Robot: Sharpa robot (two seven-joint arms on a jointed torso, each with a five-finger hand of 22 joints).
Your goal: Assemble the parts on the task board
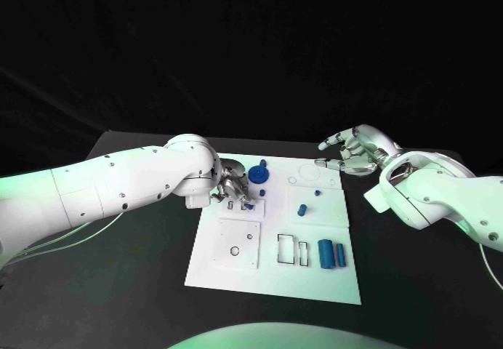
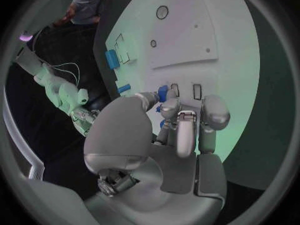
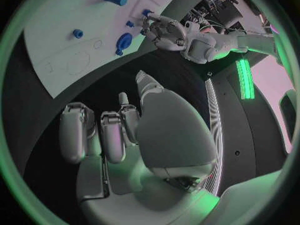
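Task board (image 1: 315, 276): left hand (image 1: 232, 190) pinches a half-hidden blue part (image 2: 162, 92); right hand (image 1: 351, 154) curled, empty.

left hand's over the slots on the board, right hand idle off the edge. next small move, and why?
Probably ease the left hand up and back, away from the slots, with the small blue part at its fingers. The part sits right beside the two small slots on the task board, and the right hand is off the board, holding nothing.
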